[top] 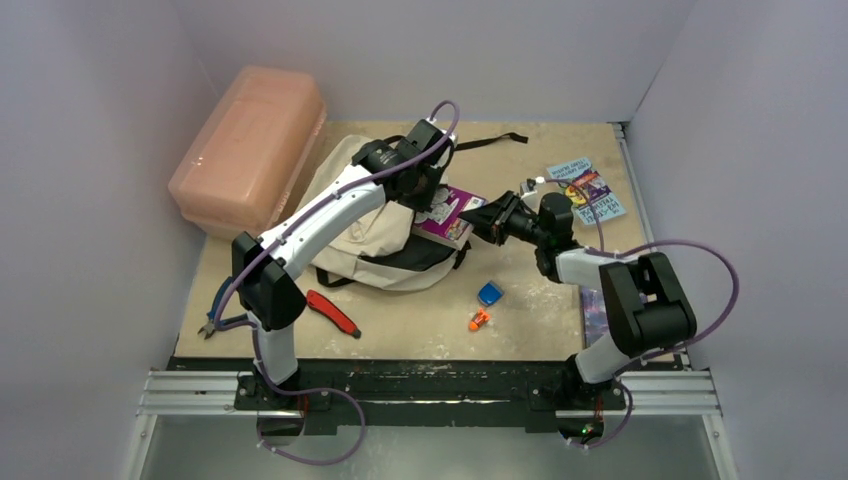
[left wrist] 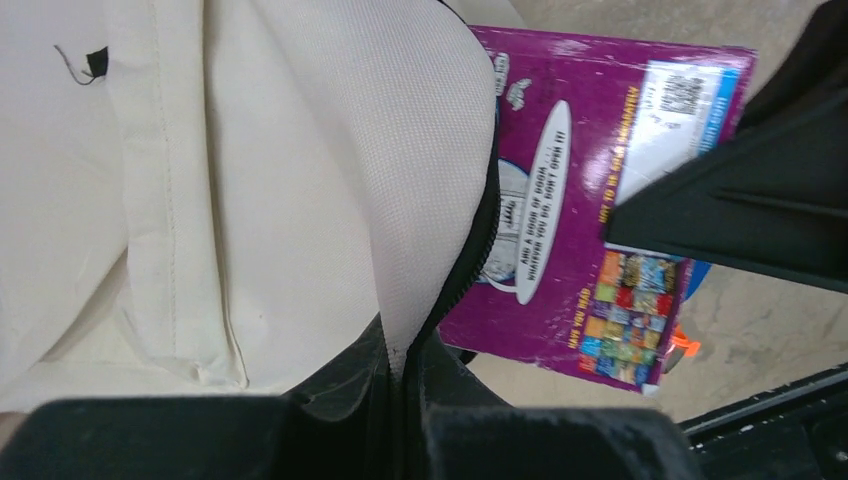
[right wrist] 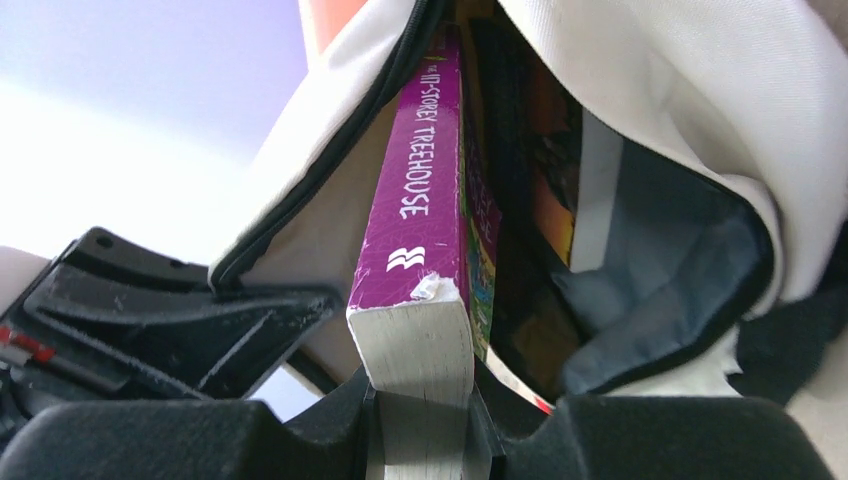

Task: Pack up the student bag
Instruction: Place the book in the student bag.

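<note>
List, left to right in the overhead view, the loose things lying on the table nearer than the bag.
blue-handled tool → red-handled cutter → small orange piece → partly hidden book

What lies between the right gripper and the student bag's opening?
The purple Treehouse book: the right gripper clamps its page end, and its far end pokes into the student bag. The right wrist view shows it best.
</note>
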Available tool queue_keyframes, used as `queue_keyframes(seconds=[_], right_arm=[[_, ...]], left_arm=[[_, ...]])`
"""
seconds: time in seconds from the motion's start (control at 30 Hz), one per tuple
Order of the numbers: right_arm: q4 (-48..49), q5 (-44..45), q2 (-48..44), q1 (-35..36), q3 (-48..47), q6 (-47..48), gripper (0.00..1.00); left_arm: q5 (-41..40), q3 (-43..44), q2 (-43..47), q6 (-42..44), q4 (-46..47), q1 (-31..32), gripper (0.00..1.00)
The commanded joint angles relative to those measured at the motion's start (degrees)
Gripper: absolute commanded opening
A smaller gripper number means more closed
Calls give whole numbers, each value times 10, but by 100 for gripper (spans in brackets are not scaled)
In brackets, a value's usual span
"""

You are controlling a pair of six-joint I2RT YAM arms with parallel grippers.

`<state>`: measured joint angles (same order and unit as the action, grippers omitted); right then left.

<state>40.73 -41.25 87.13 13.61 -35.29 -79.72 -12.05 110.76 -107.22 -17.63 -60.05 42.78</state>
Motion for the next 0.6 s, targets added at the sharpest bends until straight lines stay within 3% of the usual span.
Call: queue_keyframes(seconds=[0.0, 0.33, 0.57], right_arm=[[231, -38, 48, 8, -18, -112, 0], [279, 40, 150, 83, -62, -62, 0], [382, 124, 254, 125, -102, -30, 0]], left_arm=[[87, 23, 41, -26, 49, 12, 0], [96, 44, 28, -26, 37, 13, 0], [69, 49, 30, -23, 18, 13, 0]])
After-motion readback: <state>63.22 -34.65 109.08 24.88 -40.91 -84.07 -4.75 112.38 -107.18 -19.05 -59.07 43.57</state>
